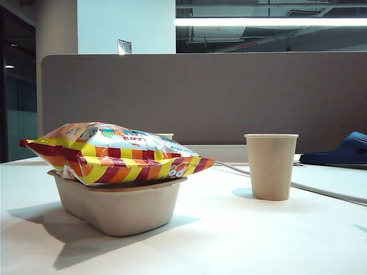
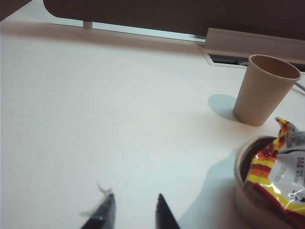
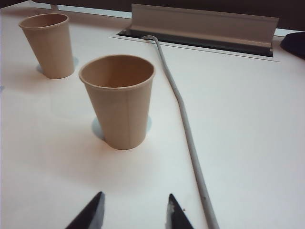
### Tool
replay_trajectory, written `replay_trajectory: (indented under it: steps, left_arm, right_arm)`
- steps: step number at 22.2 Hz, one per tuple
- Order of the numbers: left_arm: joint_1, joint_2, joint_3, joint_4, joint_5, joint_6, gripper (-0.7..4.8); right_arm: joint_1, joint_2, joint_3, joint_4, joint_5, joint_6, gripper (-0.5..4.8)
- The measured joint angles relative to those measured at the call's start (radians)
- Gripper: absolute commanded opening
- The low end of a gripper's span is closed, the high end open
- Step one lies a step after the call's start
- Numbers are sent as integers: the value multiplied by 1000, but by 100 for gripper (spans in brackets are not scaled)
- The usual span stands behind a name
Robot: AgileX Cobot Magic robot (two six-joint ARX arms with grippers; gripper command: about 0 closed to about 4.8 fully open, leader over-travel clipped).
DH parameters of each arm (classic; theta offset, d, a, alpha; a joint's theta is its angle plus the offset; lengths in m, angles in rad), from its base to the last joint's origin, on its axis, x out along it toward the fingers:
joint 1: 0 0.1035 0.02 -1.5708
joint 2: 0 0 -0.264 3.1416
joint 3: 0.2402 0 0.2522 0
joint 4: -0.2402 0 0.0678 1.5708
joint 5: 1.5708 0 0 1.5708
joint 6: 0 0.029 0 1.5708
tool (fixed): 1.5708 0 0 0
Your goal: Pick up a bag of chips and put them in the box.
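The bag of chips (image 1: 117,154), glossy with red, orange and yellow stripes, lies across the top of the beige box (image 1: 117,209) on the left of the table, overhanging its rim on both sides. In the left wrist view a corner of the bag (image 2: 281,176) rests in the box (image 2: 240,164). My left gripper (image 2: 136,198) hovers over bare table away from the box, open, nothing between its fingertips. My right gripper (image 3: 136,196) is open and empty too, above the table short of a paper cup. Neither gripper appears in the exterior view.
A tan paper cup (image 1: 270,166) stands right of the box; the right wrist view shows it (image 3: 121,100) and a second cup (image 3: 47,44) farther back. A grey cable (image 3: 188,138) runs across the table from a cable slot (image 3: 200,36). A blue object (image 1: 341,152) lies at the far right before a partition.
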Motion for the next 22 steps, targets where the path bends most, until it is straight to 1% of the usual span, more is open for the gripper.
replay_trajectory:
  steps: [4,14,18,22]
  left_arm:
    - [0,0,0,0,0,0,111]
    - [0,0,0,0,0,0,111]
    - [0,0,0,0,0,0,111]
    - [0,0,0,0,0,0,111]
  right_arm:
    - [-43,0,0,0,0,0,167]
    - [-202,0,0,0,0,0,167]
    - [-241,0,0,0,1,0,167]
    - [-255,0,0,0,0,0,167]
